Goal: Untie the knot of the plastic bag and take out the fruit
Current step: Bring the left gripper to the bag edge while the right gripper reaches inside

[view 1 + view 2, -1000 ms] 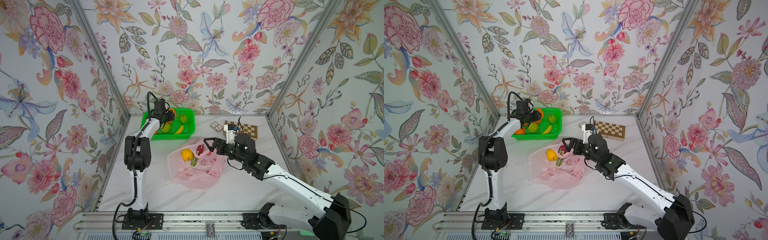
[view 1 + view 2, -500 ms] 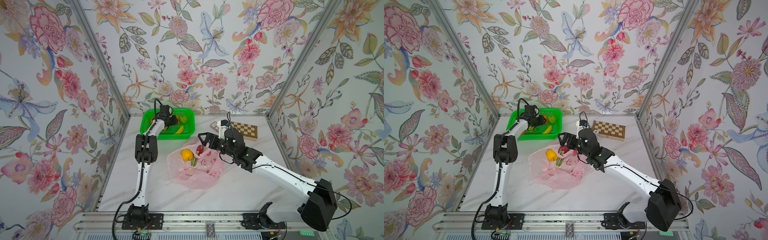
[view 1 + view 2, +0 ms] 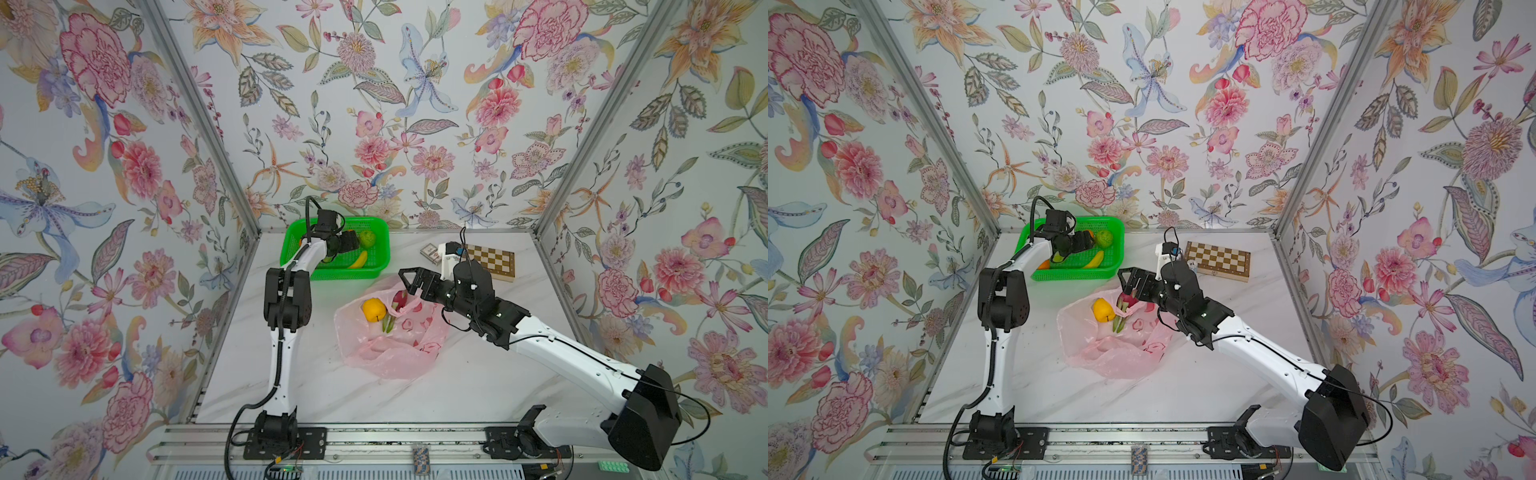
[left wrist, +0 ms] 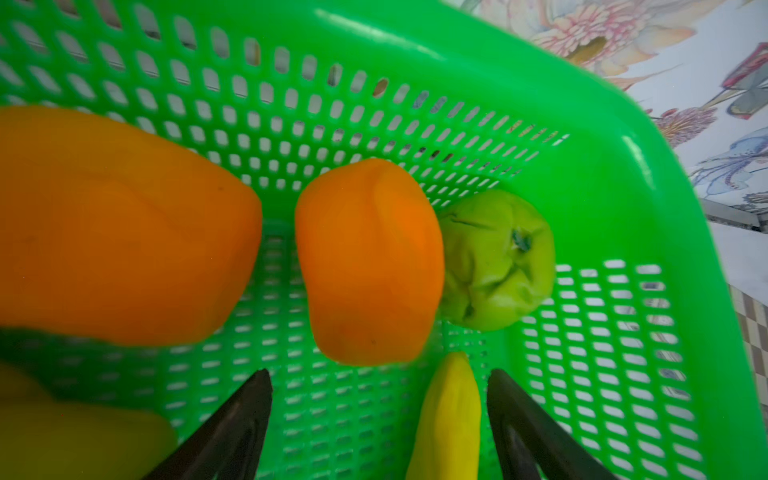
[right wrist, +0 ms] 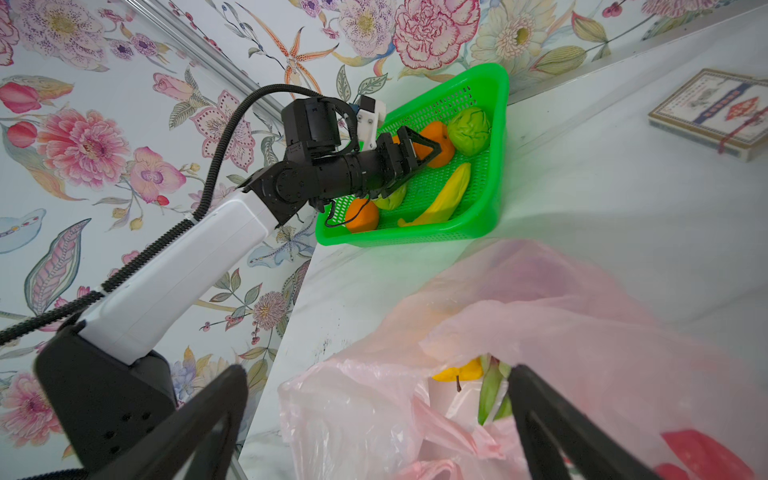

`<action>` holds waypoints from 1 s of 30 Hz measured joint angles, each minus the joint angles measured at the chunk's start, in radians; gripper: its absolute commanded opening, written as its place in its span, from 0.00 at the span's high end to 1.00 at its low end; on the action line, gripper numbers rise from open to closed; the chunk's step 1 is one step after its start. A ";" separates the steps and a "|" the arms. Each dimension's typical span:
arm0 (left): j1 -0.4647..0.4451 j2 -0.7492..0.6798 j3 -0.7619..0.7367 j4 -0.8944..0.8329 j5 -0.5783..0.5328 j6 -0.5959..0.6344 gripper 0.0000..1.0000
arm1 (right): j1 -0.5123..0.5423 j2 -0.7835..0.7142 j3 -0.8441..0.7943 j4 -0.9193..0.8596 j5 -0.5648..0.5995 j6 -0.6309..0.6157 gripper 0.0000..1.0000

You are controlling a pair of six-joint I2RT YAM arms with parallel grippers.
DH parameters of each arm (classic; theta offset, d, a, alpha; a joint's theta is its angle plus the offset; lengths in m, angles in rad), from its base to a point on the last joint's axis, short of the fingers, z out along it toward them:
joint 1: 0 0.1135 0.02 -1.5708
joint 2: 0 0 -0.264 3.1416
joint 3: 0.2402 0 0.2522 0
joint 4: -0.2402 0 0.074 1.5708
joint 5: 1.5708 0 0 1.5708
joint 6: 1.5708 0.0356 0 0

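Left gripper [image 4: 378,376] jaws wide, holding nothing, low inside basket [image 3: 380,270], up-left of centre in both top views, by oranges [image 4: 370,262], green fruit [image 4: 498,262], banana [image 4: 449,415]. Right gripper [image 3: 409,281] jaws wide, empty, at upper edge of bag [image 3: 390,353], mid-frame, mouth open; yellow fruit [image 3: 372,309] and dragon fruit [image 3: 400,300] sit in it

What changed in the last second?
The left claw reached farther across the green basket and opened; the orange now lies free ahead of it. The right claw, open throughout, edged slightly toward the mouth of the plastic bag. Bag, yellow fruit and dragon fruit unmoved.
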 measured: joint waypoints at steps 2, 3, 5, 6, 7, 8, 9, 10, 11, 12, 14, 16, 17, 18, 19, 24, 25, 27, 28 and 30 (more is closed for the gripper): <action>0.000 -0.096 -0.076 0.016 0.003 -0.001 0.16 | 0.000 -0.030 -0.028 -0.004 0.000 0.000 0.01; 0.000 -0.151 -0.114 0.024 0.006 -0.003 0.16 | 0.000 -0.043 -0.039 -0.007 0.000 0.000 0.01; 0.000 -0.274 -0.210 0.065 0.025 -0.015 0.16 | 0.000 -0.071 -0.064 -0.009 -0.003 0.000 0.01; 0.000 -0.330 -0.255 0.085 0.031 -0.021 0.16 | 0.000 -0.082 -0.074 -0.011 -0.003 0.000 0.01; 0.000 -0.393 -0.304 0.105 0.042 -0.030 0.16 | 0.000 -0.092 -0.083 -0.016 -0.003 0.000 0.01; 0.000 -0.458 -0.354 0.127 0.055 -0.039 0.16 | 0.000 -0.101 -0.093 -0.019 -0.004 0.000 0.01; 0.000 -0.515 -0.399 0.149 0.070 -0.047 0.16 | 0.000 -0.108 -0.100 -0.023 -0.004 0.000 0.02; -0.001 -0.575 -0.447 0.171 0.087 -0.055 0.16 | 0.002 -0.116 -0.109 -0.026 -0.003 0.000 0.03; -0.004 -0.624 -0.488 0.188 0.103 -0.060 0.15 | 0.003 -0.123 -0.119 -0.029 -0.003 0.000 0.05; -0.008 -0.669 -0.523 0.201 0.113 -0.063 0.15 | 0.005 -0.129 -0.127 -0.029 -0.003 0.001 0.06; -0.026 -0.758 -0.586 0.219 0.142 -0.062 0.14 | 0.006 -0.138 -0.147 -0.036 -0.005 0.000 0.09; -0.059 -0.826 -0.628 0.222 0.161 -0.044 0.13 | 0.008 -0.139 -0.160 -0.040 -0.012 -0.001 0.11; -0.084 -0.859 -0.644 0.217 0.167 -0.024 0.12 | 0.010 -0.139 -0.166 -0.043 -0.015 0.000 0.11; -0.105 -0.885 -0.652 0.209 0.172 -0.006 0.12 | 0.010 -0.139 -0.171 -0.044 -0.019 0.000 0.12; -0.132 -0.915 -0.660 0.195 0.177 0.022 0.11 | 0.011 -0.139 -0.175 -0.045 -0.022 0.000 0.12; -0.254 -1.014 -0.666 0.060 0.170 0.199 0.10 | 0.015 -0.140 -0.197 -0.043 -0.030 0.000 0.13; -0.273 -1.023 -0.668 0.027 0.167 0.234 0.10 | 0.016 -0.140 -0.204 -0.043 -0.030 0.000 0.13; -0.293 -1.033 -0.684 -0.023 0.163 0.294 0.09 | 0.016 -0.142 -0.218 -0.042 -0.031 0.000 0.15; -0.299 -1.033 -0.697 -0.051 0.164 0.326 0.09 | 0.016 -0.142 -0.224 -0.042 -0.033 0.000 0.15; -0.311 -1.031 -0.727 -0.102 0.162 0.380 0.09 | 0.016 -0.142 -0.233 -0.043 -0.037 0.001 0.16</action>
